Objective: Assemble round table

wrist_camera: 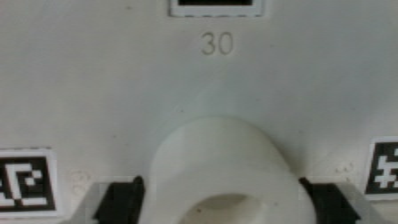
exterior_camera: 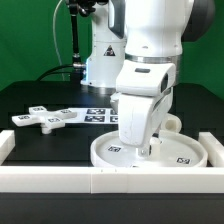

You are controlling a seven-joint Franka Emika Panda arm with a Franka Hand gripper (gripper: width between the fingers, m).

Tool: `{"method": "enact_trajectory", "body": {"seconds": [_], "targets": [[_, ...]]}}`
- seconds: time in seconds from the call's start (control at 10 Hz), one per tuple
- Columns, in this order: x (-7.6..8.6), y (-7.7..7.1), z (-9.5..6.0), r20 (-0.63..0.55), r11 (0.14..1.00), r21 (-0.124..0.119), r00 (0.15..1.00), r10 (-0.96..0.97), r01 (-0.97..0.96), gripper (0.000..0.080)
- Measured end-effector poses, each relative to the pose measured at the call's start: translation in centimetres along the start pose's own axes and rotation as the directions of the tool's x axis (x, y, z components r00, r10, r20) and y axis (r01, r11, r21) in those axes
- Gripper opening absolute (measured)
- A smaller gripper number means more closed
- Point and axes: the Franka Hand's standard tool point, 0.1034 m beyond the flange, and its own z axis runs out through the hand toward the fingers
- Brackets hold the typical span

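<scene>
border rail (exterior_camera: 110,183): long, white, lay just in front of the round disc, nearest the exterior camera.
round disc (exterior_camera: 186,152) (wrist_camera: 107,95): wide, white, rimmed, lay flat on the black table (exterior_camera: 40,98) just behind the rail; square tags and a printed "30" showed on its face.
gripper (exterior_camera: 150,147) (wrist_camera: 217,200): hung straight over the disc, inside its rim.
fingers (wrist_camera: 121,200): dark pads pressed on both sides of the post, closed around it.
post (wrist_camera: 217,160): short white cylinder, sat between the pads above the disc face; whether it touched the disc, can't tell.
cross-shaped piece (exterior_camera: 45,120): white, tagged, lay flat beyond the disc toward the exterior view's left, apart from it.
marker board (exterior_camera: 100,114): flat white sheet with tags, lay behind the disc, beside the cross.
</scene>
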Motion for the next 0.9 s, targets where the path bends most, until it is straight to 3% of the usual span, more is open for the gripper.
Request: {"method": "enact_trajectory", "body": {"seconds": [0.1,0.2,0.3,0.9], "targets": [[0.0,0.0,0.0,0.0,1.0,0.001,1.0,0.0,0.0,0.0407],[0.0,0.0,0.0,0.001,1.0,0.001,1.0,0.0,0.0,0.0574],[-0.1,0.0,-0.1,0.001,1.0,-0.001,1.0,0.003,-0.003,0.0626],[-3.2,-3.9,-5.1,0.005,0.996,-0.034,0.997,0.078,-0.078,0.0649]]}}
